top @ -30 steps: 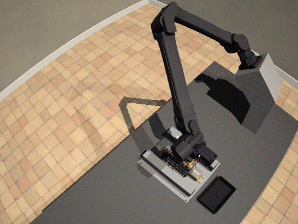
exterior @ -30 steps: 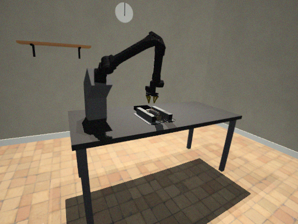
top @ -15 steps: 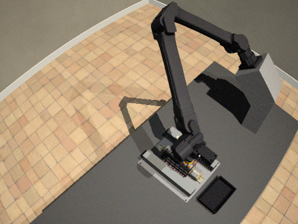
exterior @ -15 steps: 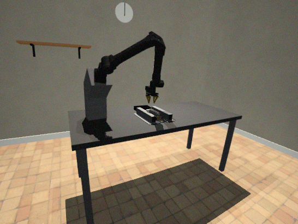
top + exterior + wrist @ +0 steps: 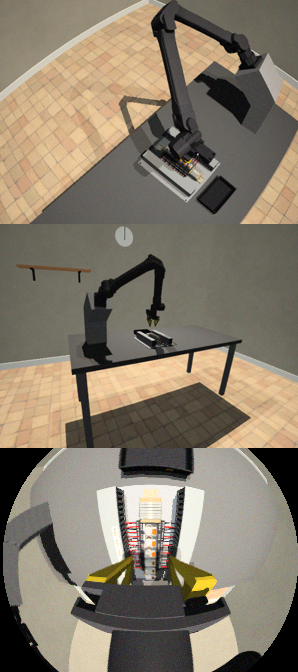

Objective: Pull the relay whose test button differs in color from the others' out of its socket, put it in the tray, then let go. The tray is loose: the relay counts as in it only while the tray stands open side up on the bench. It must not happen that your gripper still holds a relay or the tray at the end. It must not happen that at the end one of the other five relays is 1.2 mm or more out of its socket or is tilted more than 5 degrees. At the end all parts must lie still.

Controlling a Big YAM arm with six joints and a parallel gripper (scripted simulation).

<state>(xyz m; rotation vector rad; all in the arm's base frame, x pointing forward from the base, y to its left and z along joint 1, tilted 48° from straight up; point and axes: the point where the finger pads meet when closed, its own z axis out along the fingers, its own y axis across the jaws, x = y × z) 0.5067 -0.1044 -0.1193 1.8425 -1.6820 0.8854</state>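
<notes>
A grey panel (image 5: 180,170) lies on the dark bench and carries a row of small relays (image 5: 188,164) in sockets between two black rails. In the wrist view the relay row (image 5: 150,534) runs straight ahead; some test buttons look orange, and I cannot tell which one differs. The black tray (image 5: 216,194) stands open side up on the bench just past the panel's end, and it also shows at the top of the wrist view (image 5: 157,454). My gripper (image 5: 153,323) hangs above the relay row, clear of it, with its yellow fingers open and nothing between them.
The arm's grey pedestal (image 5: 256,93) stands at the far end of the bench. The bench edge runs close beside the tray.
</notes>
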